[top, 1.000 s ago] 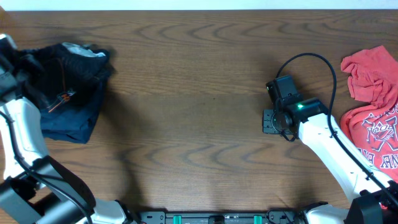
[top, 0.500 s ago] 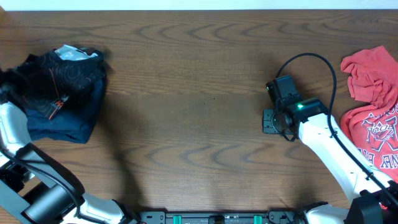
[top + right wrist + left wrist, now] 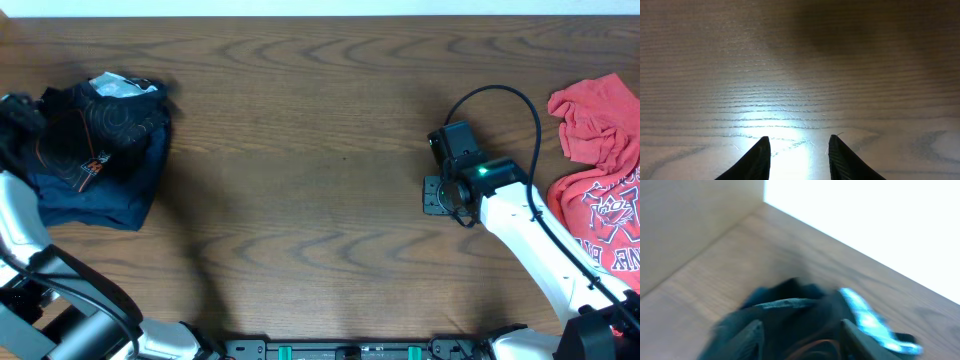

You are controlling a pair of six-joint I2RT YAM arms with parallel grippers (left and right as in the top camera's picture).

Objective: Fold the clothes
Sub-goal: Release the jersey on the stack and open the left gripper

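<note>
The black jersey point(image 3: 100, 150) lies in a crumpled heap at the left end of the worktop point(image 3: 320, 150), with thin orange lines on its upper folds and a pale patch at its far edge. The left claw point(image 3: 800, 325) hangs at the heap's left side. Its wrist view is blurred, but the two fingers point(image 3: 752, 340) stand apart with dark cloth below and beyond them, so it looks released. The red T-shirt point(image 3: 600, 190) sits bunched at the right edge, well apart from the jersey. The right claw point(image 3: 799, 138) is low over bare wood right of the middle, near the T-shirt but clear of it, its fingers apart and grasping nothing.
</note>
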